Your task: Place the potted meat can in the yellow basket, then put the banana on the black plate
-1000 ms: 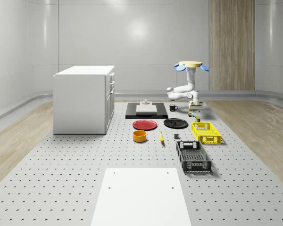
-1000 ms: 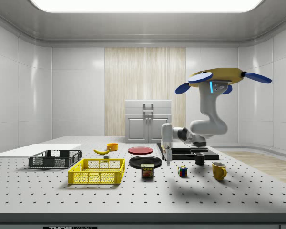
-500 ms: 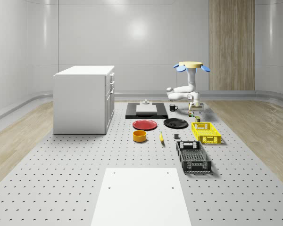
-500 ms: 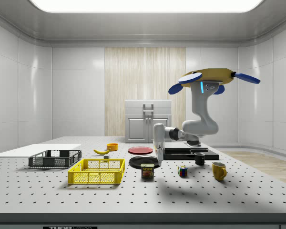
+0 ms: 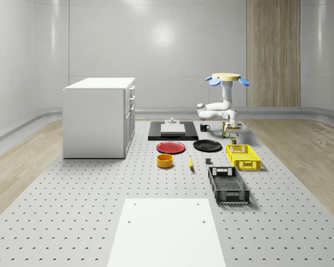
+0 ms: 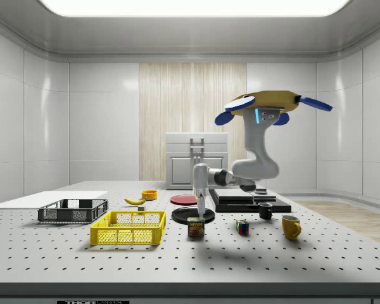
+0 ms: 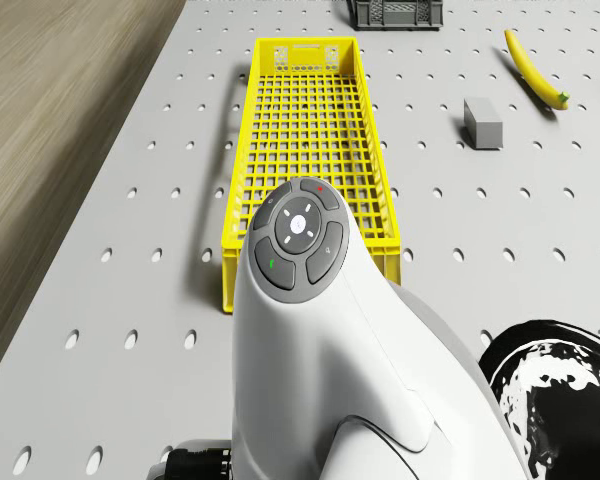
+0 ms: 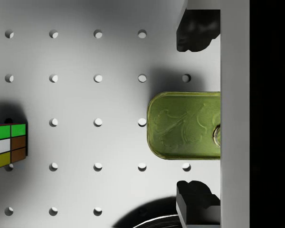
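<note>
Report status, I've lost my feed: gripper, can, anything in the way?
Drone hovering over table by yellow basket. Gripper open, just above potted meat can, fingers straddling it. Can upright on table, ungrasped. Rubik's cube nearby, clear.

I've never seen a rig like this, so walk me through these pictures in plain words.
The machine is a flying drone carrying a white arm; it hovers above the table. Two pictures come from fixed room cameras, one from the drone's body, one from the wrist. The gripper hangs just above the potted meat can, its open fingers on either side, holding nothing yet. Nearby lie the yellow basket, banana, black plate, a colour cube and mugs.
</note>
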Robot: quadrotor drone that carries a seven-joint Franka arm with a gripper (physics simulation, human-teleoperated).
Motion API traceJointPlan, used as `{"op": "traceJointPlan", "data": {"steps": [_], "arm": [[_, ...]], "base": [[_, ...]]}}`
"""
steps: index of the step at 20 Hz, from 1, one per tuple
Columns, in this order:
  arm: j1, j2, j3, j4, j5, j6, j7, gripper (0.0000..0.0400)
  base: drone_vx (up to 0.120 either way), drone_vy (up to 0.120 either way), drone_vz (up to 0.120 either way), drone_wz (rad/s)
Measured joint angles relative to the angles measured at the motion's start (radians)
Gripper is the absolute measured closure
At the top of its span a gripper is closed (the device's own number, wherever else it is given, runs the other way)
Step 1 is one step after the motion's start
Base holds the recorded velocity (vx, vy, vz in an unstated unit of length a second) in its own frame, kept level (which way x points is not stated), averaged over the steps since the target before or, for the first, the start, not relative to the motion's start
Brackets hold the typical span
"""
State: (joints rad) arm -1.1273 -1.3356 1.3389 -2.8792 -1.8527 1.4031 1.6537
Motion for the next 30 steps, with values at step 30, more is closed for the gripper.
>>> {"op": "traceJointPlan", "data": {"steps": [30], "arm": [[-0.019, -0.083, -0.124, 0.032, -0.101, 0.121, -0.006, 0.0109]], "base": [[0.015, -0.005, 0.0, 0.0]]}}
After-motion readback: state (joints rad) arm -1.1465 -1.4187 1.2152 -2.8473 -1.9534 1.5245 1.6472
